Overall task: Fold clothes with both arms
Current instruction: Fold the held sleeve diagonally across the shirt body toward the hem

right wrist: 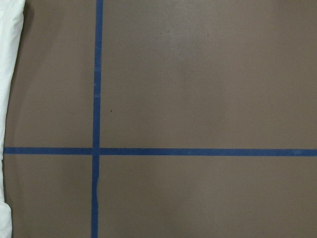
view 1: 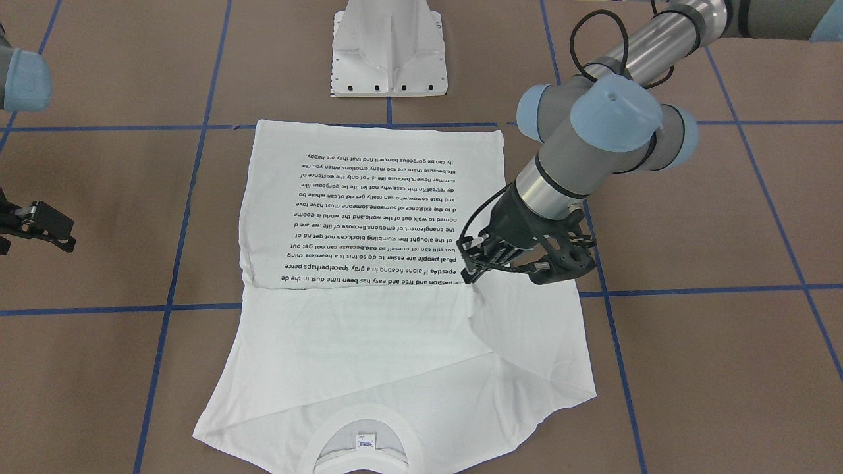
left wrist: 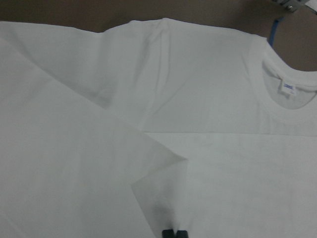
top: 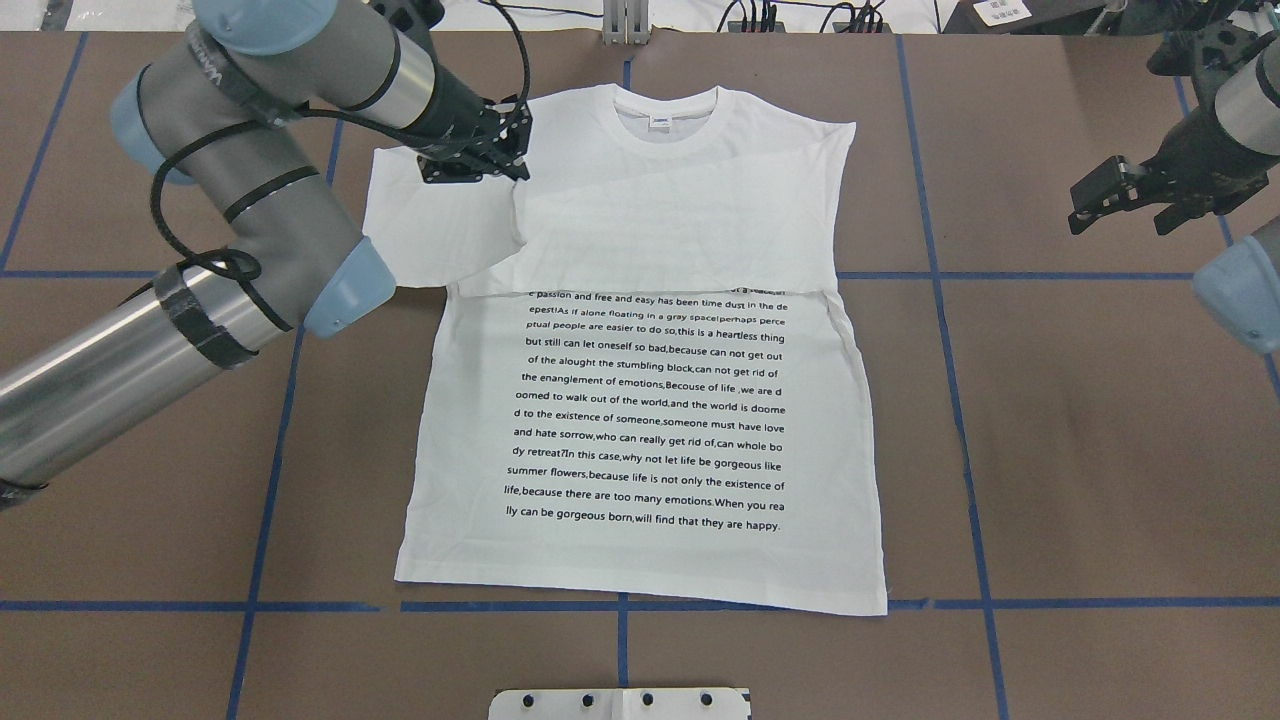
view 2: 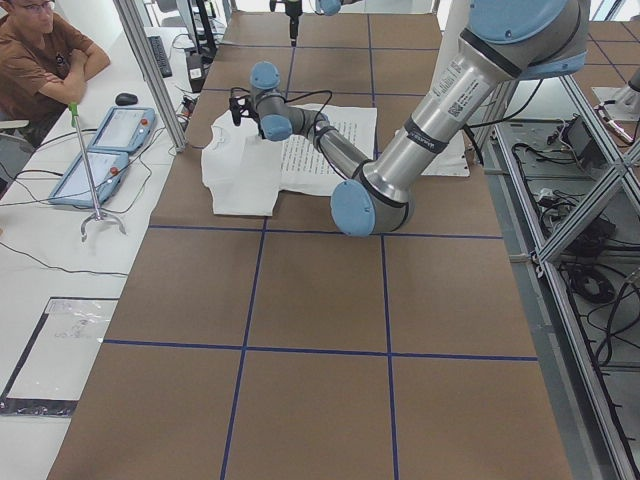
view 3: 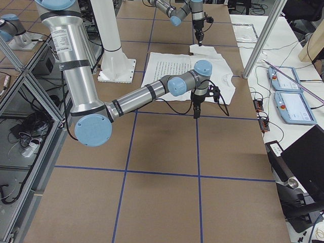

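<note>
My left end effector [view 1: 470,276] clamps the white T-shirt [top: 640,420]; a shallow pinch could slip mid-fold. My right end effector [top: 1120,212] is open.

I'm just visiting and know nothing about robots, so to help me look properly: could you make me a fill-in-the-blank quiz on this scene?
1. The white T-shirt lies with its black printed text facing ____.
2. The tape lines on the brown table are ____.
3. The jaws of the left arm are over the T-shirt; those of the right arm are over bare ____.

Missing words: up; blue; table.
</note>
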Motion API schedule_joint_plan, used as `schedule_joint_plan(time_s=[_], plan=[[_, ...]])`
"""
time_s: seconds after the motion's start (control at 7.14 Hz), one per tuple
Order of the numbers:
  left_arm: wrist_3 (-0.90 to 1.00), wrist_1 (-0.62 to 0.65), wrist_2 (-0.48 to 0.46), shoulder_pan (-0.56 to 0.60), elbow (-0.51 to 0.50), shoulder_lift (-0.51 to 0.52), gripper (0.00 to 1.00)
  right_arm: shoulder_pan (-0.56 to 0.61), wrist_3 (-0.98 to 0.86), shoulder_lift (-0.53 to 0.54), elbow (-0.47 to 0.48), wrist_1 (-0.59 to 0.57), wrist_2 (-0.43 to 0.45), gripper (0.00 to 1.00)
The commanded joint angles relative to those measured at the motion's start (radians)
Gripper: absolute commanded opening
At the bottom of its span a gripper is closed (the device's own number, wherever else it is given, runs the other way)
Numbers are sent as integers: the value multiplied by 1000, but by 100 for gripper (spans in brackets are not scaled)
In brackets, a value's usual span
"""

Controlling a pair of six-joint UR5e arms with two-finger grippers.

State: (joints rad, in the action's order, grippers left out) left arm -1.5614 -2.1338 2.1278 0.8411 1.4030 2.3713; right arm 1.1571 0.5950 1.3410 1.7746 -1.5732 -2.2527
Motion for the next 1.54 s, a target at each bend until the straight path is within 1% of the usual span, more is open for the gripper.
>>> schedule_joint_plan(time_s=[0.0,0.14,0.28,0.56,0.84,0.98,1.12,1.26,1.4], plan=[[-217,-212,8,-22,-179,187,0,12,0,1,-3,1,-4,100],[-280,-282,8,-45,-202,213,0,12,3,0,-3,1,-5,100],[-323,-287,6,-92,-200,241,0,12,5,0,-3,1,-5,100],[-364,-294,1,-161,-193,244,0,12,9,0,-4,1,-5,100],[-361,-296,-5,-175,-208,235,0,12,11,0,-4,1,-5,100],[-356,-322,-37,-175,-254,240,0,12,11,0,-4,1,-5,100],[-355,-386,-110,-186,-334,265,0,12,12,-2,-4,1,-5,100],[-355,-424,-132,-197,-431,316,0,12,14,0,-4,1,-5,100],[-355,-455,-173,-227,-464,322,0,12,14,-2,-4,1,-5,100]])
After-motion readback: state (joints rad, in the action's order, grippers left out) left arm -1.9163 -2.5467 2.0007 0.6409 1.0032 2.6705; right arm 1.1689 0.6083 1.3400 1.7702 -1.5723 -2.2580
